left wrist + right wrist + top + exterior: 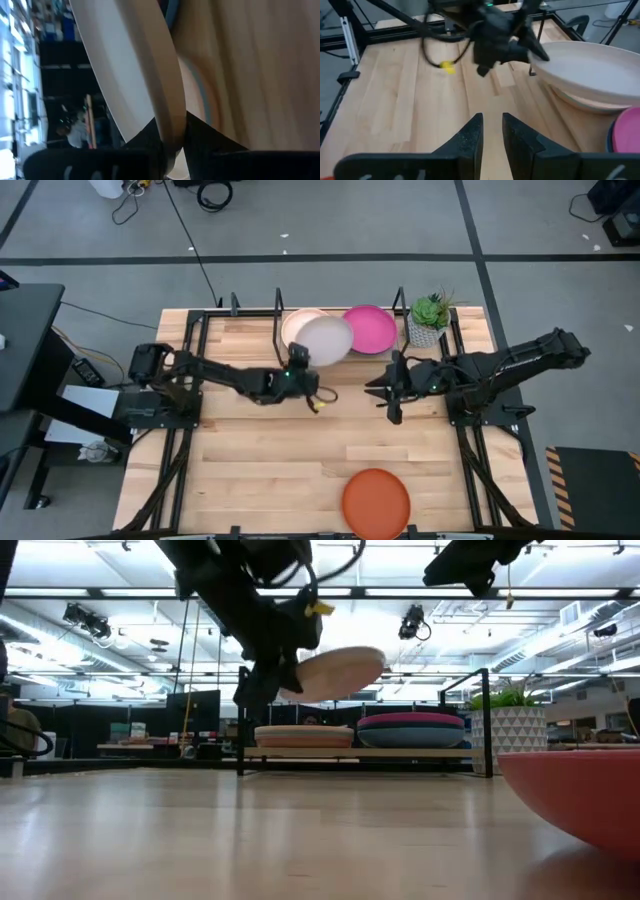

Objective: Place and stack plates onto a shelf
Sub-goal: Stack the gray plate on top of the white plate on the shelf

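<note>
My left gripper (pixel 297 366) is shut on a pale grey plate (pixel 326 340), holding it in the air over the shelf's left stack, whose top plate is cream (pixel 296 323). The low view shows the grey plate (pixel 335 672) above that stack (pixel 304 735). The right stack has a magenta plate (pixel 371 328) on top, with dark teal and blue under it (pixel 411 732). Both stacks rest on the small black shelf (pixel 400 302) at the table's far edge. An orange plate (pixel 376 502) lies flat by the near edge. My right gripper (pixel 378 388) hovers open to the right of the left one, touching nothing. My left gripper pinches the grey plate's rim (pixel 168 125) on the side toward the table's near left, one finger above the rim and one below. The fingers come nearly level from the table's left. The plate is lifted clear, slightly tilted, over the left stack.
A potted plant (pixel 429 319) stands at the shelf's right end. A bigger black frame with long rails (pixel 190 340) borders the table's sides. The bare wooden middle of the table (pixel 300 450) lies between the arms and the orange plate.
</note>
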Motion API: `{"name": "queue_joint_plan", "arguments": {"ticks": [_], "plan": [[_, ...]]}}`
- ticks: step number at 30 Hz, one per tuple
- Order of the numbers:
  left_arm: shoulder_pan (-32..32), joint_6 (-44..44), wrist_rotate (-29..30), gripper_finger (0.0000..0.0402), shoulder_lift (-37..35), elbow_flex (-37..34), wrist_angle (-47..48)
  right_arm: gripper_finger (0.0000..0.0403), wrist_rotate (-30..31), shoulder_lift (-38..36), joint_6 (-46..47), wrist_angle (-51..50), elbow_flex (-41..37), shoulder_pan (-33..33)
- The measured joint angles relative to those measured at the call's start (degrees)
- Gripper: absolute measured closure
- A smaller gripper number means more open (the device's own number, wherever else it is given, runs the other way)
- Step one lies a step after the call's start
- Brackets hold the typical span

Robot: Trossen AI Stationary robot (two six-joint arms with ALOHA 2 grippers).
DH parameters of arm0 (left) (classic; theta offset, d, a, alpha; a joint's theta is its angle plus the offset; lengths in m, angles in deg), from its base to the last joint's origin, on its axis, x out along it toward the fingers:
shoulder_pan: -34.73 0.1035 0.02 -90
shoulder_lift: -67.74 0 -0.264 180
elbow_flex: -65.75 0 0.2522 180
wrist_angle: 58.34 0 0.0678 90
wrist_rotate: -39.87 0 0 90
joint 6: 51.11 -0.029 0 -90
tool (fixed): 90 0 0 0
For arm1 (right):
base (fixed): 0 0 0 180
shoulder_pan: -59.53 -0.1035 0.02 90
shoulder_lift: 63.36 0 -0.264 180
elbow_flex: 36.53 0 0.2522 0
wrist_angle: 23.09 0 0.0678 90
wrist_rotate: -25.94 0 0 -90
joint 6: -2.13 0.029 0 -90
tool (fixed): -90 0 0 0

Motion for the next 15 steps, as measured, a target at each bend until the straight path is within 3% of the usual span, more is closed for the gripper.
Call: {"name": "queue_joint_plan", "arguments": {"ticks": [15], "plan": [[7.1,6.28,-6.04,0.0336,0.0,0.0,3.72,0.0325,3.15,1.38,1.58,-1.33,-0.04,-2.54]]}}
